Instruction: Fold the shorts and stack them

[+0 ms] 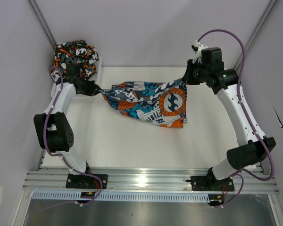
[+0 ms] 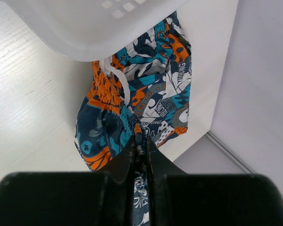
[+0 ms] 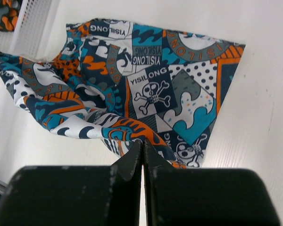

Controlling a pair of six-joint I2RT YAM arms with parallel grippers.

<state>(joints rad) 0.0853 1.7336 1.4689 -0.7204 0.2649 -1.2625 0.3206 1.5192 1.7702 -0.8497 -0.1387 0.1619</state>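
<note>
At ten o'clock on the table, the camouflage shorts sit heaped in the basket. Beside it, the left gripper pinches one end of the patchwork shorts, which stretch toward two o'clock, where the right gripper, closed tight, clamps the other end.

we find the basket blurred and cut off by the left wrist view's top edge; the camouflage shorts are clipped at the right wrist view's top-left corner.
</note>
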